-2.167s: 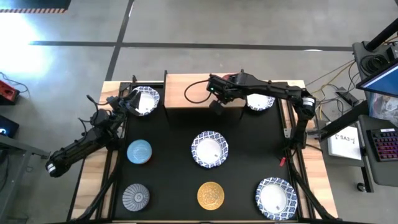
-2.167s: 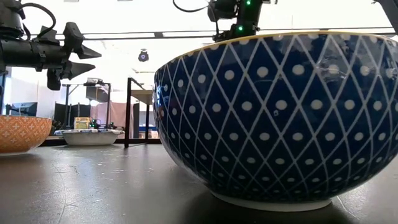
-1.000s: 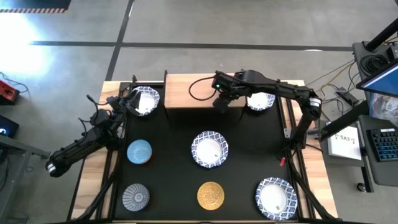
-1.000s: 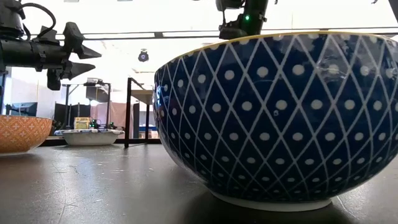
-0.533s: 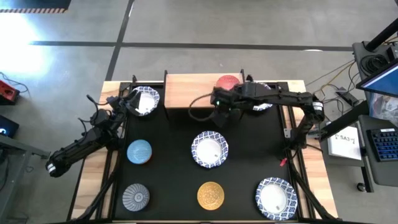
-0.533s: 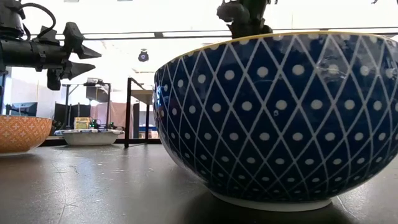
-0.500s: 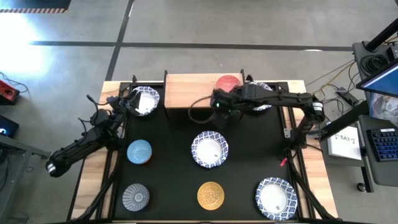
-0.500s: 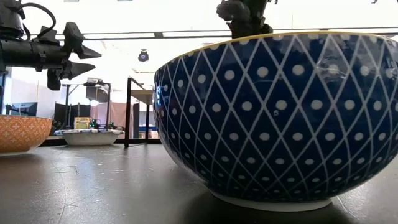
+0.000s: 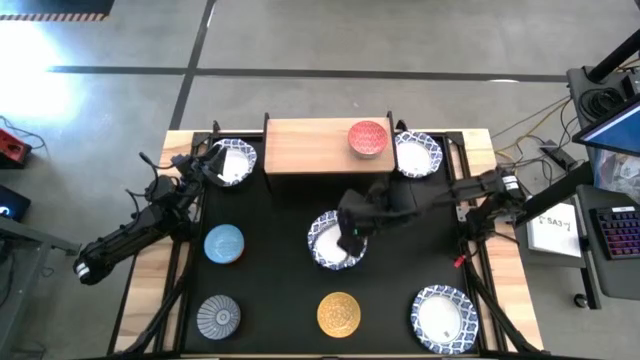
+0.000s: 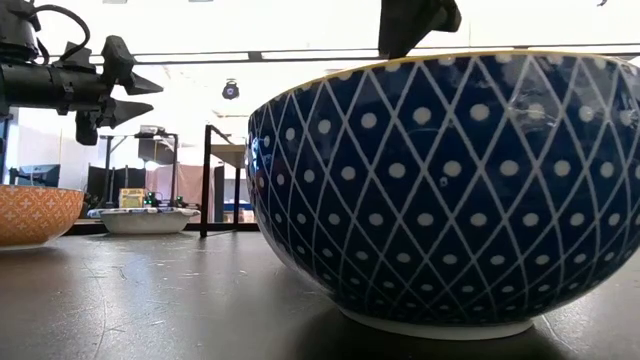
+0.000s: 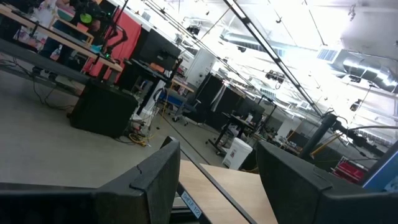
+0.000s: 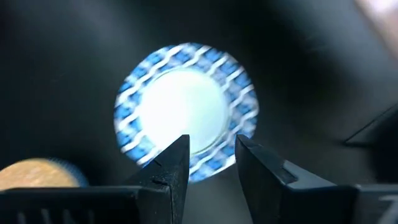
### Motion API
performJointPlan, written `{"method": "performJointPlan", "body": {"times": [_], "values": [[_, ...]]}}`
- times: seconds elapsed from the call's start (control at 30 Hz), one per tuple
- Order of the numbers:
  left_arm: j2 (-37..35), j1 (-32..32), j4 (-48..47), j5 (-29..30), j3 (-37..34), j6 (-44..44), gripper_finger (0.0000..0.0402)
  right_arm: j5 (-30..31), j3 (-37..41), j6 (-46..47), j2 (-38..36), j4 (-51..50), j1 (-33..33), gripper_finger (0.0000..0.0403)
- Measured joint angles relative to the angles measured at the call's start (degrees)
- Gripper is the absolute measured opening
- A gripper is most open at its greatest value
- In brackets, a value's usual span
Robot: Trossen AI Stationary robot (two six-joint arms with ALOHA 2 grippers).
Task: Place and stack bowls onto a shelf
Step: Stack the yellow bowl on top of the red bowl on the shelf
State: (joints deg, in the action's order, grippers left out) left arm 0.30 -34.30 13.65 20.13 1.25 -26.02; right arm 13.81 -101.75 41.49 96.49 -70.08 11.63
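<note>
The right gripper (image 9: 348, 242) is positioned over the middle of the black table (image 9: 270, 270), directly above the white bowl with the blue-patterned rim (image 9: 336, 240) that sits at the table's centre. In the right wrist view, the two fingers (image 12: 171, 169) stand apart with a narrow gap between them and hold nothing; the centre bowl (image 12: 186, 109) lies below them, its rim showing in the gap. A golden yellow bowl (image 12: 37, 171) shows at the edge of that view.

The shelf (image 9: 325, 146) stands at the far edge of the table. One red bowl (image 9: 368, 138) rests on the wooden top board, near the board's right end. No other bowl is on the shelf.

The remaining bowls are on the table:
- A white blue-rimmed bowl (image 9: 417, 155) just right of the shelf.
- A white blue-rimmed bowl (image 9: 232, 162) just left of the shelf.
- A blue bowl (image 9: 224, 244) at the left side, middle row.
- A grey patterned bowl (image 9: 218, 316) at the near left.
- The golden yellow bowl (image 9: 339, 314) at the near centre.
- A white blue-rimmed bowl (image 9: 441, 316) at the near right.

The left gripper (image 9: 197, 165) waits at the far left of the table, beside the left blue-rimmed bowl. In the left wrist view, its fingers (image 11: 155, 180) are spread wide and empty, pointing out toward the room.

In the low view, a dark blue bowl with a white diamond-and-dot pattern (image 10: 450, 190) fills most of the foreground.
</note>
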Motion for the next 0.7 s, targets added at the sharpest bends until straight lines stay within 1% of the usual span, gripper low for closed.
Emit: {"method": "performJointPlan", "body": {"times": [0.13, 0.23, 0.37, 0.5, 0.7], "values": [[0.00, 0.01, -0.01, 0.00, 0.00, 0.00, 0.0195, -4.24, 0.04, 5.90, 1.17, 0.01, 4.19, 0.0130], [0.00, 0.00, 0.00, -0.01, -0.01, 0.00, 0.0195, -6.29, 0.23, 10.03, 2.27, 0.07, 7.10, 0.0140], [0.00, 0.01, -0.02, -0.01, -0.01, 0.00, 0.0195, -7.99, 0.31, 14.97, 4.04, -0.04, 10.21, 0.0154], [0.00, 0.01, 0.00, -0.01, -0.01, 0.01, 0.0195, -8.36, 0.31, 19.14, 5.94, 0.06, 12.71, 0.0165], [0.00, 0.02, -0.02, -0.01, -0.01, 0.02, 0.0195, -11.31, 0.33, 23.05, 9.66, 0.70, 15.46, 0.0169]]}}
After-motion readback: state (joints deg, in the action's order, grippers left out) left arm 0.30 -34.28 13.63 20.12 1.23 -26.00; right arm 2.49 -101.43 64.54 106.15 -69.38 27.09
